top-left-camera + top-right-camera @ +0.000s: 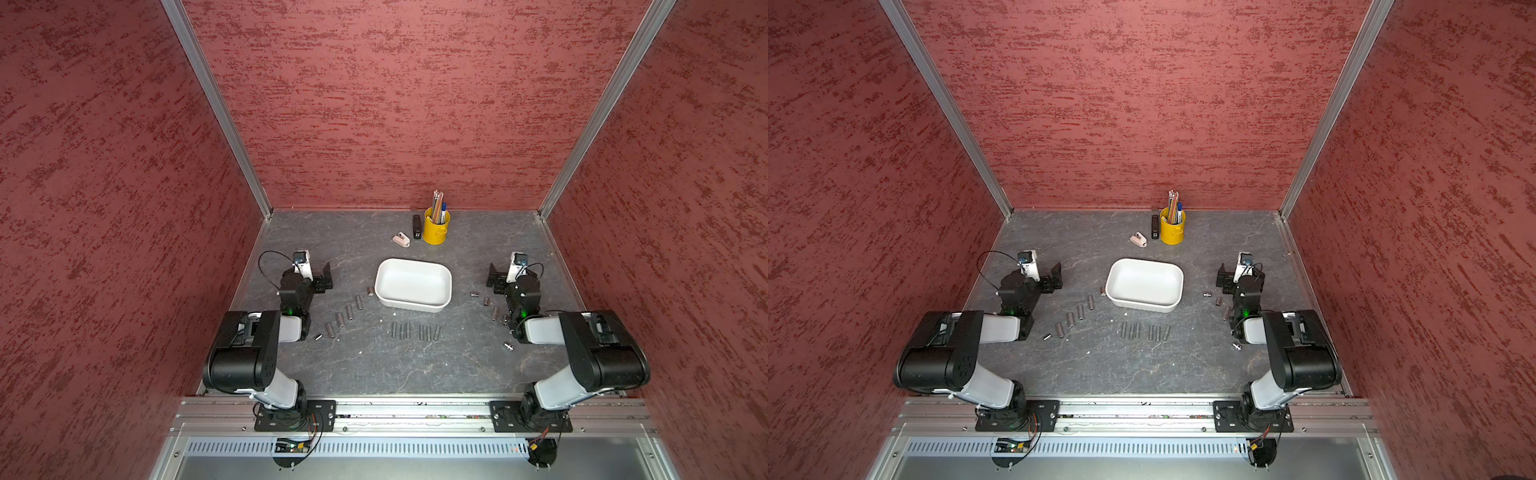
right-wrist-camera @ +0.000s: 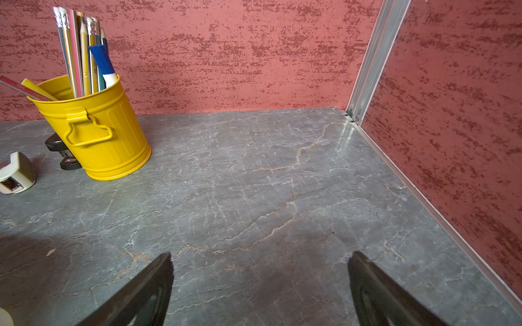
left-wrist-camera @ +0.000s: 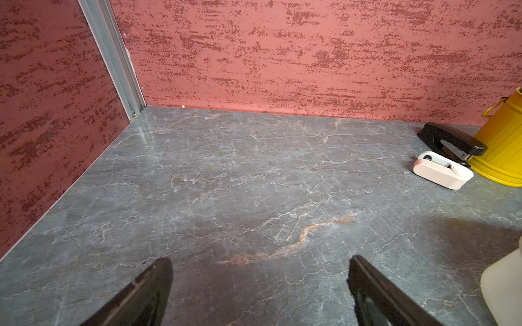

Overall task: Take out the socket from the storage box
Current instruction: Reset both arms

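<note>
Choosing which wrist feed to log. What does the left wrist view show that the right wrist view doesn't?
Only the left wrist: the open left gripper, the black stapler unobstructed, and a stretch of the storage box wall. Only the right wrist: the open right gripper, the pencils in the yellow pen cup. Both: that cup, the stapler, the pale tape dispenser, grey table.

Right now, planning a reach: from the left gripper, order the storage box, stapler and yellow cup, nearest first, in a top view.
1. storage box, mid-table, right of the left gripper
2. stapler, far back
3. yellow cup, beyond the stapler
</note>
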Robot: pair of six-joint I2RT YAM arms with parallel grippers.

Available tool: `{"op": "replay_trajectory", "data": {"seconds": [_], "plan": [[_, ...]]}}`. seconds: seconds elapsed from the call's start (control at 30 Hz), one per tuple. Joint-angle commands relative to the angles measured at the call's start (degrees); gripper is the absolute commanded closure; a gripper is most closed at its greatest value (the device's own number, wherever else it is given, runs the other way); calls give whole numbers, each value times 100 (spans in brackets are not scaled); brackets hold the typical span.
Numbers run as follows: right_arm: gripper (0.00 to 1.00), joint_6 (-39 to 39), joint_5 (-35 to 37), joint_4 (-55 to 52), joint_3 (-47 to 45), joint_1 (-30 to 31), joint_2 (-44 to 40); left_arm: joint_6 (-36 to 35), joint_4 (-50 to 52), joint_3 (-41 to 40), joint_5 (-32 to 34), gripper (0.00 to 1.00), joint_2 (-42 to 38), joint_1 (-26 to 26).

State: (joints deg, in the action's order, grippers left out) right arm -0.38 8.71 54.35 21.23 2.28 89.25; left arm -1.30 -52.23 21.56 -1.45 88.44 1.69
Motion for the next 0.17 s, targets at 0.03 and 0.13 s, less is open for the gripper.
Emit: {"op": "replay_trajectory", "data": {"seconds": [0.03, 0.13], "plan": [[1, 54, -90, -56, 50, -10, -18, 34, 21, 6, -83, 0, -46, 10], [1, 47, -92, 30, -10, -9, -48, 36, 20, 6, -83, 0, -43, 10]]}}
